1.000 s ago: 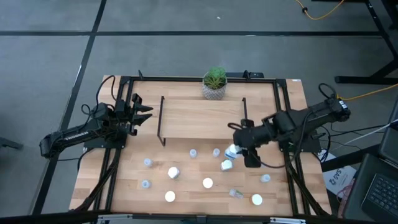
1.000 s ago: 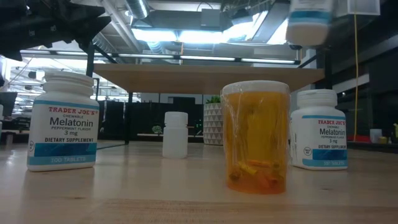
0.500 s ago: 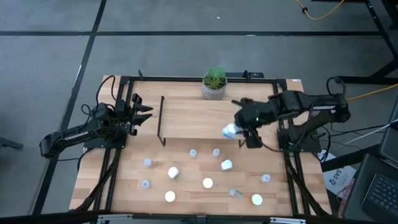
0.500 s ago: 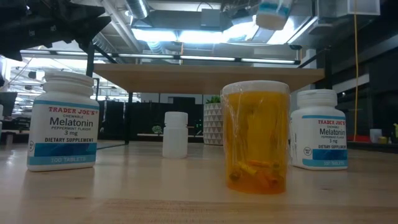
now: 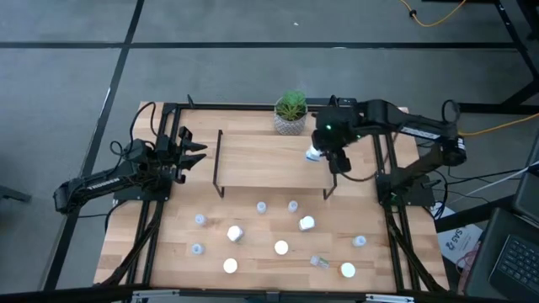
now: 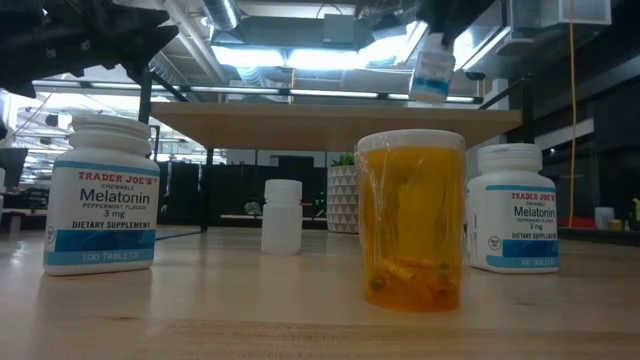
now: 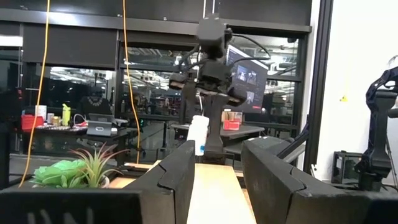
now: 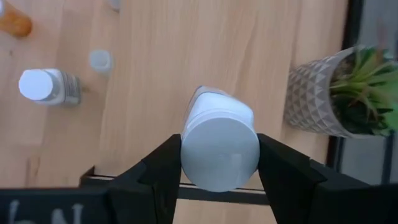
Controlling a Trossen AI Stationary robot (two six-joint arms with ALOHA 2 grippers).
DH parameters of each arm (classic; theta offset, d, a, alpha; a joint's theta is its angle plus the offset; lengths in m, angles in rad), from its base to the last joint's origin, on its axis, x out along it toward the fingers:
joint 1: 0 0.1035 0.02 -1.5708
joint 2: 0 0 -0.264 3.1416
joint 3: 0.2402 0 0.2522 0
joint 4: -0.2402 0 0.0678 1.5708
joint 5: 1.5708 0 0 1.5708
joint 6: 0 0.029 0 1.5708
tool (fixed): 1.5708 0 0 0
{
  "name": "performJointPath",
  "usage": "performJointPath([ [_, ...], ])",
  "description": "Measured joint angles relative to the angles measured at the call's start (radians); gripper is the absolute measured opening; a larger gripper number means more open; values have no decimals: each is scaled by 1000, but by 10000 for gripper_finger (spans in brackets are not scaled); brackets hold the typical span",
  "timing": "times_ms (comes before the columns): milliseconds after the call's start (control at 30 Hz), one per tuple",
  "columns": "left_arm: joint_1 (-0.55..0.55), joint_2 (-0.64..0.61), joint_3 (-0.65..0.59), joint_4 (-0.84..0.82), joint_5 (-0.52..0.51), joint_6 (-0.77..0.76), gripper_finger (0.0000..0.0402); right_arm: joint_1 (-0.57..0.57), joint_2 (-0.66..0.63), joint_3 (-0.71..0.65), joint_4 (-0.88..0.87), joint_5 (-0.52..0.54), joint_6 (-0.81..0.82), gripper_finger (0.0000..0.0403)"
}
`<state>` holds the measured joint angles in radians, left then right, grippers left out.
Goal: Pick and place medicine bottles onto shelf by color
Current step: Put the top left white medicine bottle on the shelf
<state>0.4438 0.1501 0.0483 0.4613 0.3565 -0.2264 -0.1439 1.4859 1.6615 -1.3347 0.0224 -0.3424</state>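
My right gripper [image 5: 318,153] is shut on a white medicine bottle with a blue label [image 5: 312,155], above the right end of the light-wood shelf [image 5: 261,160] and beside the potted plant [image 5: 290,114]. The bottle also shows in the low view [image 6: 432,70] and in the left wrist view [image 7: 198,134]. My left gripper [image 5: 195,155] is open and empty at the table's left side, left of the shelf. Several other bottles [image 5: 281,247] stand on their bases on the tabletop in front of the shelf. My right gripper pinches the bottle's capped upper end [image 8: 219,152] between its two fingers [image 8: 163,167], one on each side. The fingers come from above, pointing down. The bottle hangs below them, slightly tilted, clear of the shelf board [image 6: 330,125].
The plant pot [image 8: 314,93] stands at the table's far edge just behind the shelf's right half. Black metal frames [image 5: 220,164] carry the shelf at both ends. Near the low camera stand two Melatonin bottles [image 6: 100,195] and an orange bottle [image 6: 412,220].
My right gripper has carried the white bottle toward the table's far edge, from high above the tabletop in front of the shelf to above the shelf's right end. The bottle stays in its hold, lifted clear.
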Motion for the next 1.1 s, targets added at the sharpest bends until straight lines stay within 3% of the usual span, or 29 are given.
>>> performJointPath([
  [333, 0, 0, 0, -3, 0, 0, 124, -126, 103, 0, -66, -17, -113, 190],
  [633, 0, 0, 0, -4, 0, 0, 124, -142, 114, 1, -47, -17, -164, 192],
  [1100, 0, 0, 0, -7, 0, -1, 124, -136, 116, -2, -48, 50, -159, 260],
])
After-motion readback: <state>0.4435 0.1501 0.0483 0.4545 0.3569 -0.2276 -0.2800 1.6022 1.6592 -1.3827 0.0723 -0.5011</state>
